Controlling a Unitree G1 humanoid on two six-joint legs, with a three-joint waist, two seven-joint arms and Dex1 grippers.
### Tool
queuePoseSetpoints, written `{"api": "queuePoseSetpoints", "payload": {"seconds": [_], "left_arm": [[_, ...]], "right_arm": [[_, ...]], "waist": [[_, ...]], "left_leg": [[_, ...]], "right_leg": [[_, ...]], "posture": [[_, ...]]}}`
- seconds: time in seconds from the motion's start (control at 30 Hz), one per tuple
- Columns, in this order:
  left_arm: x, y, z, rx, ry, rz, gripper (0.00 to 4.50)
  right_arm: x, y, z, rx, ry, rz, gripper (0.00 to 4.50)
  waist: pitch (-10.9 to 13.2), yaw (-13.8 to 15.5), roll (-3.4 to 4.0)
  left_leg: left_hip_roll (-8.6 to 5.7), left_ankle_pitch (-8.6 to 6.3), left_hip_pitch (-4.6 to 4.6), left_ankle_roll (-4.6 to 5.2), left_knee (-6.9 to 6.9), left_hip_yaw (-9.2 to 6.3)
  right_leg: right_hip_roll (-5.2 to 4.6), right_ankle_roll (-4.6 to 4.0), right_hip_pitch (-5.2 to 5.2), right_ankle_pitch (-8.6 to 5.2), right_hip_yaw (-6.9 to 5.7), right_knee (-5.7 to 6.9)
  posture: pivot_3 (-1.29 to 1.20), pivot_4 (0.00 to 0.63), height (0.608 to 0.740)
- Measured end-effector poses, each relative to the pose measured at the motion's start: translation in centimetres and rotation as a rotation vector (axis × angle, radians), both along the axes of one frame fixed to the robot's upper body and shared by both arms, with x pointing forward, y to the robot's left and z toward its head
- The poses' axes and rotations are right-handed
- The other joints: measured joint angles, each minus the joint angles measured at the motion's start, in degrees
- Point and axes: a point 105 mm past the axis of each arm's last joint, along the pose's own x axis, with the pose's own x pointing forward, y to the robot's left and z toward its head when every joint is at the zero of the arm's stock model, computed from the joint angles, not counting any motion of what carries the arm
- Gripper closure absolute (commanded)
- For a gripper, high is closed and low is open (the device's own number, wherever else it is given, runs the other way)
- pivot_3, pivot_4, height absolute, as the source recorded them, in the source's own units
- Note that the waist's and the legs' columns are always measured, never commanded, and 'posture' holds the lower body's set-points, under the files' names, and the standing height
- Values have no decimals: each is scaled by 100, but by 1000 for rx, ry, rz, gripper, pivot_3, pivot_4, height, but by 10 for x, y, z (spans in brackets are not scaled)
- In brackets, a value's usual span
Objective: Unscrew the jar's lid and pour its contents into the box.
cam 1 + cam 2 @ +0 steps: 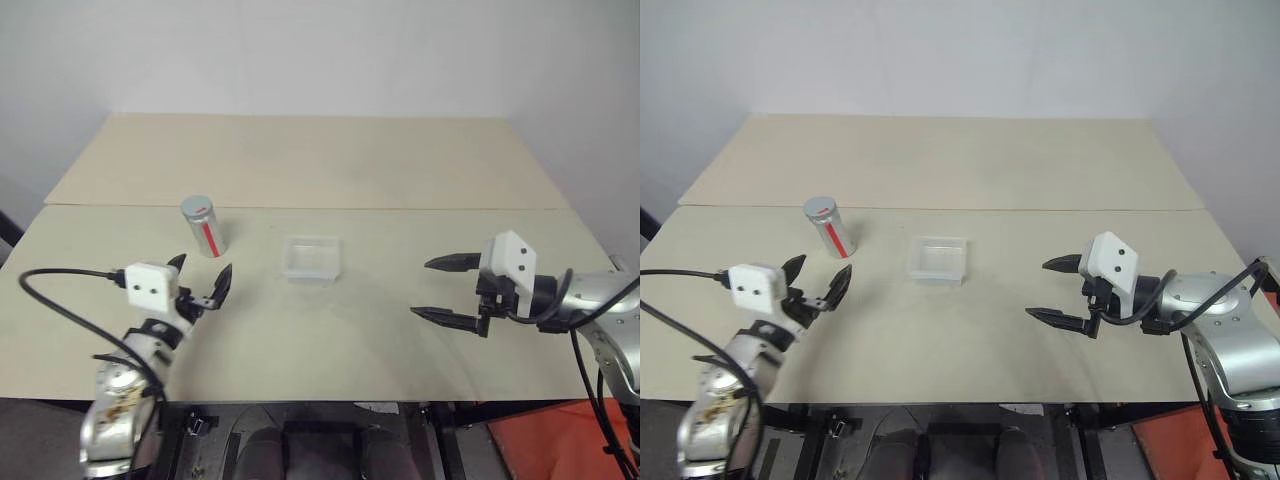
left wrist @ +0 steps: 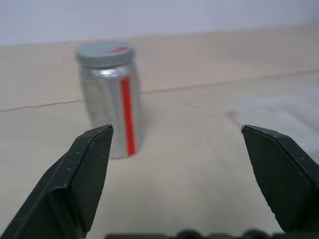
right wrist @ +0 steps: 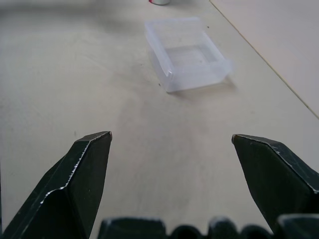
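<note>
While the lid [image 2: 105, 52] sits on the jar [image 1: 204, 227] just ahead of the spread, empty left gripper [image 1: 201, 281] | right gripper [image 1: 447, 290] released, box [image 1: 311, 258] beyond it | everything left to do.

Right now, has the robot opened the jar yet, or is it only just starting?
Only just starting. Nothing looks done: the jar stands upright on the table with its lid on, and the box beside it looks empty. In hand: nothing. The left claw is open, just short of the jar, and the right claw is open, away from the box. Left to do: grab, unscrew, pour.
</note>
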Motion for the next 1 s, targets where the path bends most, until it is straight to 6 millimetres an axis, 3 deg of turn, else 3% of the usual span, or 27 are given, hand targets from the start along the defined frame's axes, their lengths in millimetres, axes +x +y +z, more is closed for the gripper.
{"api": "queuePoseSetpoints", "payload": {"seconds": [0.17,0.37,0.57,0.73,1.0], "left_arm": [[28,0,19,33,-111,207,15],[37,1,-5,64,-55,338,15],[50,-3,2,20,-86,419,15],[62,-13,-6,-31,-49,436,15],[74,-9,-10,0,-37,534,15]], "right_arm": [[1,0,2,0,-8,1,0],[1,0,2,0,-8,1,0],[2,2,7,-1,-26,7,0],[2,2,8,-6,-31,14,0],[1,2,9,-9,-33,18,0]], "waist": [[-3,-22,-3],[-3,-16,-4],[-3,-8,-4],[-3,-7,-5],[-3,-10,-5]], "left_leg": [[-1,-1,-8,1,0,1],[-1,0,-6,1,0,1],[-3,-1,-13,1,1,0],[-3,0,-10,0,3,0],[-4,0,-12,1,3,-1]], "right_leg": [[-1,4,-5,2,5,-13],[0,5,-6,5,5,-4],[-1,8,-7,7,5,-14],[-1,9,-5,8,4,-10],[-1,9,-7,8,4,-11]], "posture": [[0,150,740],[0,150,740],[0,150,740],[0,150,740],[0,150,740]]}}
